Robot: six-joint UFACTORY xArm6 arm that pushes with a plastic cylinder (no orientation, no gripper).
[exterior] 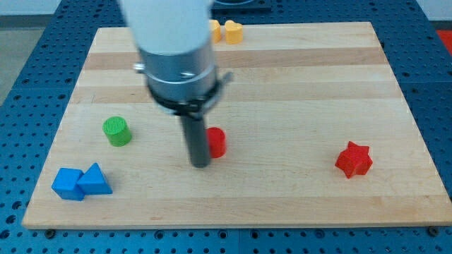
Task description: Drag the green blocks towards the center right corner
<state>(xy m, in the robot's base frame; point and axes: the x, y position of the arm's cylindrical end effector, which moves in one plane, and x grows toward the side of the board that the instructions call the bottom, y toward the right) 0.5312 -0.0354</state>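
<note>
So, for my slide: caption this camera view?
My tip beside a red block, right of the green cylinder on the board.

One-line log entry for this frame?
tip touching red block, on its left | green cylinder further left, untouched | task not begun

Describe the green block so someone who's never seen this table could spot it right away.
Start at the wooden board and look to the view's left half, about mid-height. The green cylinder stands there alone, left of my tip, above the two blue blocks. It is the only green piece visible.
</note>
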